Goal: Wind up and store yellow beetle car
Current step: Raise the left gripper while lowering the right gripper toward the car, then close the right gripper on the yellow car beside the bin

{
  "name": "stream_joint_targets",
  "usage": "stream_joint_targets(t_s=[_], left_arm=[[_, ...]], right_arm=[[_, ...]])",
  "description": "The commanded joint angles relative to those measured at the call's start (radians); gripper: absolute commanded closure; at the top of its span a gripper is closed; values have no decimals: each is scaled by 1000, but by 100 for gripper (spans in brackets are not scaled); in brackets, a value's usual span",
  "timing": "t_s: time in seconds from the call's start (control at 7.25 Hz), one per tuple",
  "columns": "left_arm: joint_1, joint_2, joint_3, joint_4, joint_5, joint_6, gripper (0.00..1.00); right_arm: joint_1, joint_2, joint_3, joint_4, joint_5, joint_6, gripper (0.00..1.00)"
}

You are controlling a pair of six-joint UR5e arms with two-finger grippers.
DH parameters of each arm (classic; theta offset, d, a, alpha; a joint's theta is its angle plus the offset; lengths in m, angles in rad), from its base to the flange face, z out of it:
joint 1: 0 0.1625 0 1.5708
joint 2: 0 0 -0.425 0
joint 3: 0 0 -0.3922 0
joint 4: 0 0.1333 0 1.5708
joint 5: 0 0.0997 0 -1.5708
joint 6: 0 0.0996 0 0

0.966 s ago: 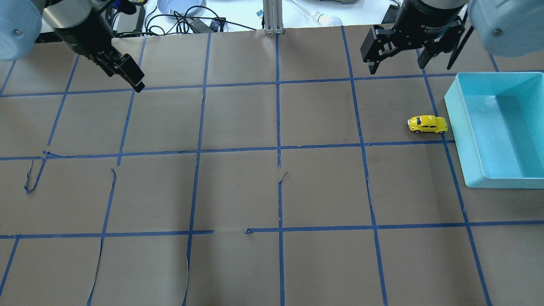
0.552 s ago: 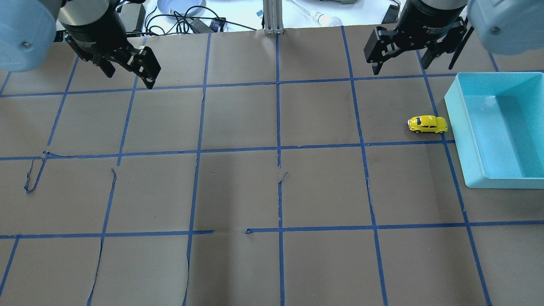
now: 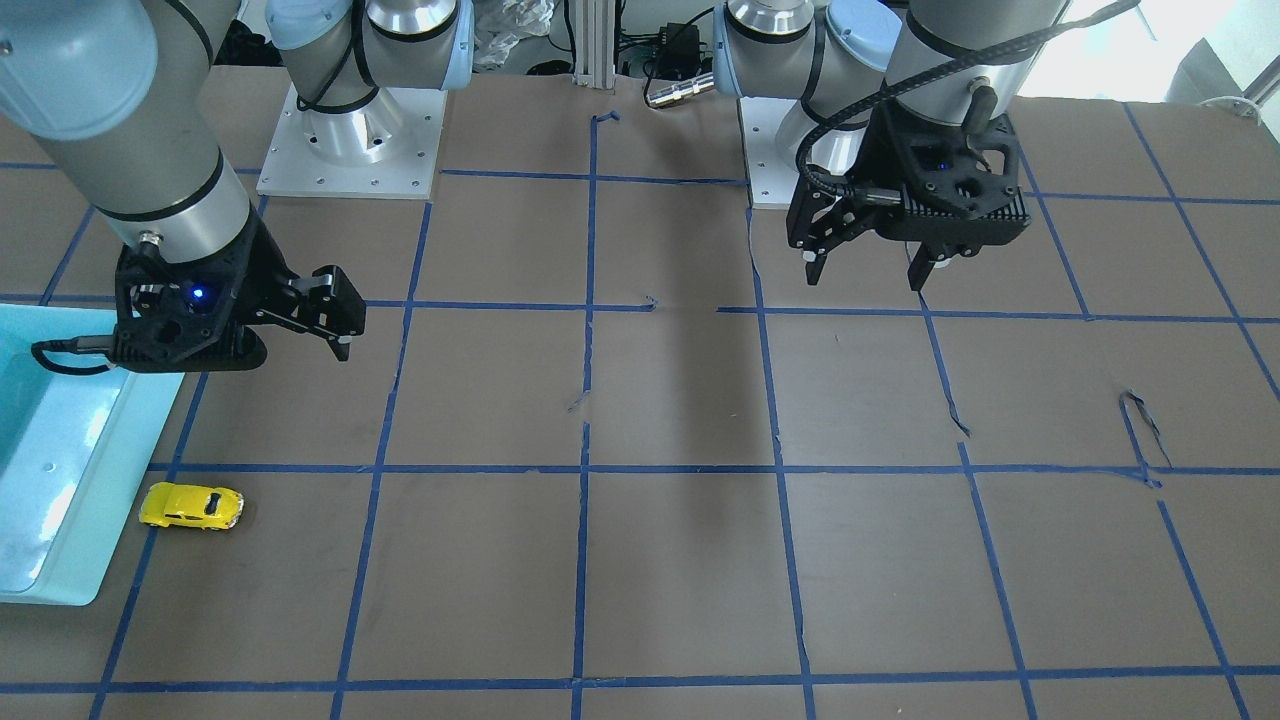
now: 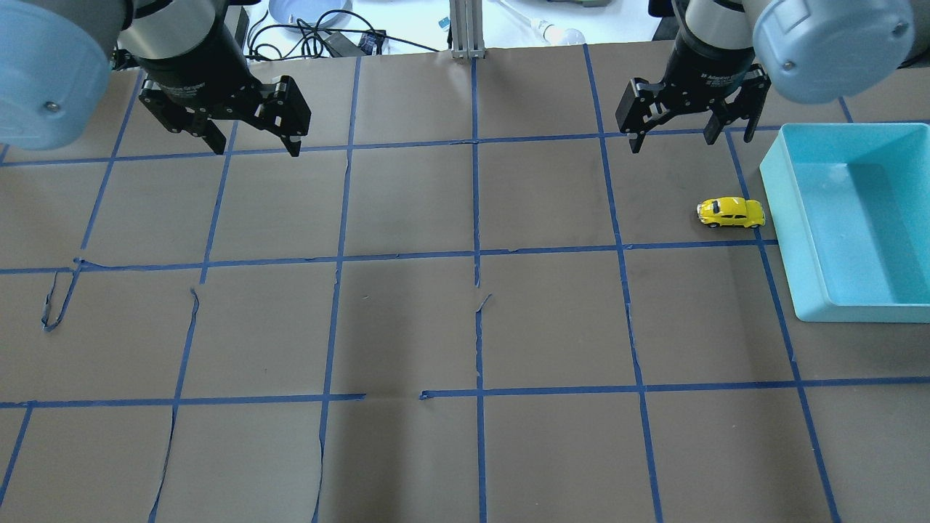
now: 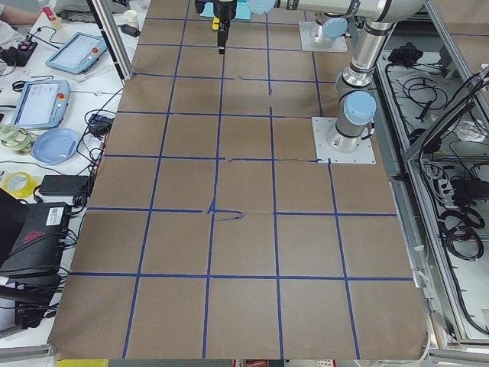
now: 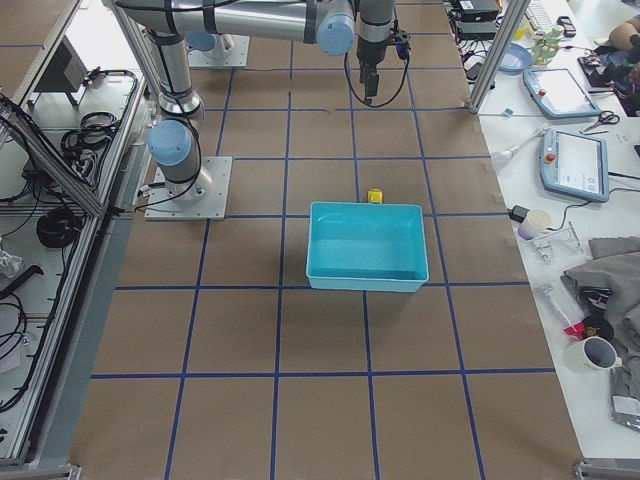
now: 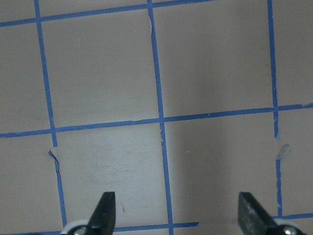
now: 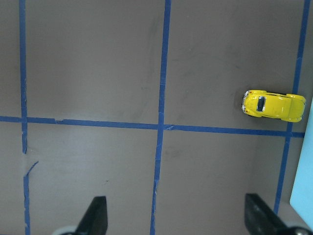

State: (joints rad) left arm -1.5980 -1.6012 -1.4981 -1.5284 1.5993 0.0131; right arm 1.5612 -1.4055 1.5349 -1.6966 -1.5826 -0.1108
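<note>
The yellow beetle car (image 4: 731, 213) stands on the brown table, just left of the teal bin (image 4: 781, 232). It also shows in the front view (image 3: 192, 506) and the right wrist view (image 8: 274, 106). My right gripper (image 4: 672, 142) is open and empty, hovering beyond the car and a little to its left. In the right wrist view the right gripper (image 8: 176, 205) has the car ahead and to the right of its fingers. My left gripper (image 4: 256, 149) is open and empty over the far left of the table, and the left wrist view (image 7: 176, 200) shows only bare table under it.
The teal bin (image 3: 100, 480) holds nothing. Blue tape lines grid the table, with loose torn ends (image 4: 54, 305). An aluminium post (image 4: 465, 29) and cables stand past the far edge.
My left gripper has moved right and turned, so both open fingers now show. My right gripper has come slightly nearer to the car. The car has not moved.
</note>
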Motion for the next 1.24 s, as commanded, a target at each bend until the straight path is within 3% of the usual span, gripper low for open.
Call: stream_joint_targets(t_s=[0.0, 0.28, 0.55, 0.97, 1.1], left_arm=[[53, 20, -1, 2, -2, 19, 0], [47, 32, -11, 11, -4, 22, 0], [53, 44, -14, 27, -2, 44, 0], [53, 55, -14, 27, -2, 42, 0], [52, 56, -17, 25, -2, 42, 0]], right_arm=[[-1, 13, 89, -122, 7, -276, 0], [-1, 35, 212, -278, 7, -507, 0], [-10, 83, 275, -391, -8, -909, 0], [-214, 111, 277, -394, 7, -1568, 0], [-260, 128, 277, -396, 7, -1660, 0]])
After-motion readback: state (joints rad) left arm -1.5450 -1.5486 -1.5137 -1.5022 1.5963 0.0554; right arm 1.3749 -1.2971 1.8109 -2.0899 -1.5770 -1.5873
